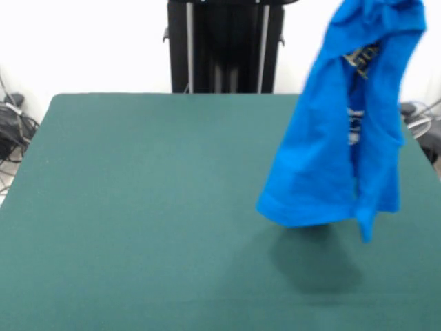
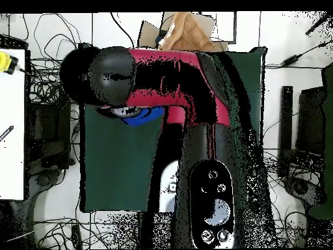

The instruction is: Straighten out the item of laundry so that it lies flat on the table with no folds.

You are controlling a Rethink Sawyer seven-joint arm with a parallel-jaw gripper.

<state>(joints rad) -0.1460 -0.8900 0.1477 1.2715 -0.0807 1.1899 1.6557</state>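
Observation:
The bright blue T-shirt (image 1: 337, 131) hangs in the air over the right side of the green table (image 1: 138, 207), bunched and folded lengthwise. A strip of white lettering shows in its fold. Its lower hem floats above the table and casts a shadow beneath. Its top runs up to the picture's top edge, where it is held; the gripper itself is hidden there. In the overhead view the red and black arm (image 2: 169, 84) covers the gripper. Only a small patch of the blue shirt (image 2: 144, 118) shows under the arm, above the table (image 2: 117, 169).
The robot's black pedestal (image 1: 224, 45) stands at the table's far edge. Cables lie on the floor beside the table at both sides (image 1: 14, 124). A brown cardboard box (image 2: 188, 32) sits beyond the table's far edge in the overhead view.

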